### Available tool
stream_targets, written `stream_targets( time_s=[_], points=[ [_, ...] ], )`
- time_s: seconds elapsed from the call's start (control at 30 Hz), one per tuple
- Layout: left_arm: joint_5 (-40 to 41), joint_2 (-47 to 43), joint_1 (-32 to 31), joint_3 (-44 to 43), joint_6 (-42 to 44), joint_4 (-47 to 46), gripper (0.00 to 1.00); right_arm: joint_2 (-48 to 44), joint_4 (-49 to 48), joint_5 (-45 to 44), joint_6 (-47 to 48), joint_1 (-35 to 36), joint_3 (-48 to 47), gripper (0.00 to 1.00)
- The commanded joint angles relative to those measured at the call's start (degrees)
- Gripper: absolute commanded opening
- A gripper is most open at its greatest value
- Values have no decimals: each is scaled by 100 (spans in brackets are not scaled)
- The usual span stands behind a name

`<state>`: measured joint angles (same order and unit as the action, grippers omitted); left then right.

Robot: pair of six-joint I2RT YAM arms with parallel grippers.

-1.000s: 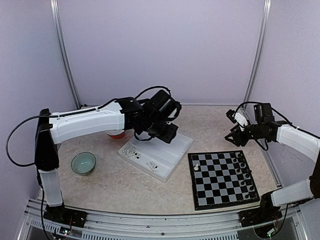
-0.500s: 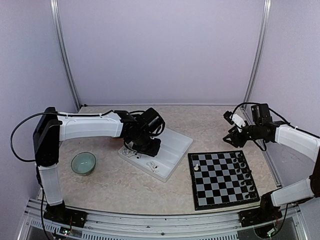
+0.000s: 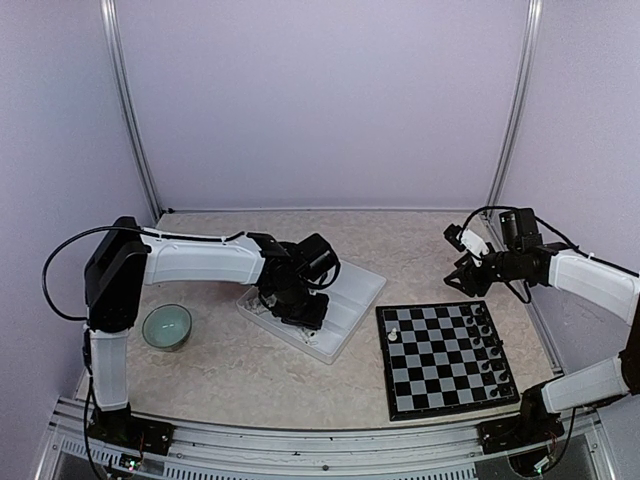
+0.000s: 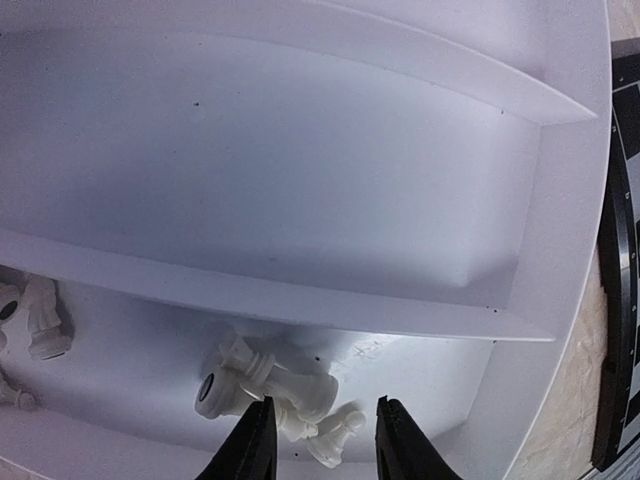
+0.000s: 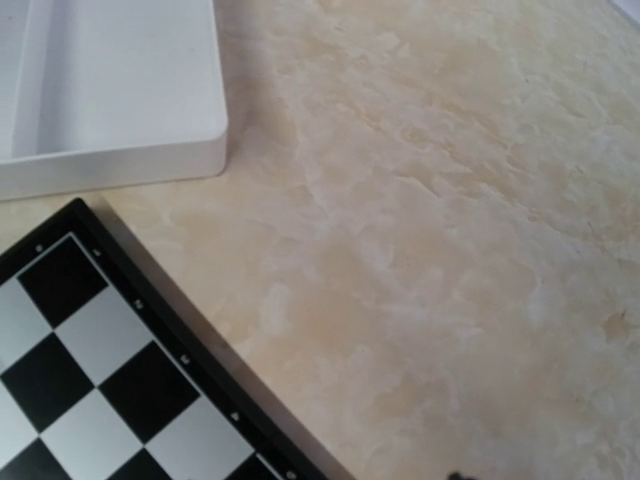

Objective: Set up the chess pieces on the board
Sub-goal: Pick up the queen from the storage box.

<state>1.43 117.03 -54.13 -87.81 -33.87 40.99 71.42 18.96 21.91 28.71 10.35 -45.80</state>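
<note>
White chess pieces [image 4: 268, 388]: small cream figurines, toppled in a loose heap in the lower-middle of the left wrist view, in the lower compartment of the white divided tray [image 4: 300, 200]; a few more lie at the left edge of that view.
Black chess pieces [image 3: 484, 345]: a column down the right side of the board [image 3: 443, 358]; a lone white piece [image 3: 394, 336] stands on an upper-left square.
Board: black and light-grey checks, thin black border; flat on the marbled tabletop [image 3: 250, 370], lower right of the top view, just beside the tray.
Left arm: reaches across from the left, wrist bent down into the tray; left pincer [image 4: 322, 440] parted, its two dark fingers astride the heap, one small piece between the tips, nothing clamped.
Right arm: raised at the right edge above the board's upper corner; right pincer [image 3: 463, 272] well apart from every piece; it is part open.
Teal bowl [image 3: 167, 326]: on the tabletop, left of the tray.
</note>
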Motion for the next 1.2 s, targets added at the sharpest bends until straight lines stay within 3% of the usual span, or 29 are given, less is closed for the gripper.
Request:
stream_targets(
  time_s=[0.0,0.7,0.97,1.17],
  points=[
    [-41,230,-78,-272,-89,307,36,-39,-50,-25,47,92,76,54],
    [656,965,-118,-699,-8,785,33,-68,-41,-3,48,152,98,54],
    [860,765,-218,-544,54,1138,39,85,-12,110,21,168,73,54],
    [799,640,-220,-304,122,1097,35,94,0,92,-9,169,50,54]
  ],
)
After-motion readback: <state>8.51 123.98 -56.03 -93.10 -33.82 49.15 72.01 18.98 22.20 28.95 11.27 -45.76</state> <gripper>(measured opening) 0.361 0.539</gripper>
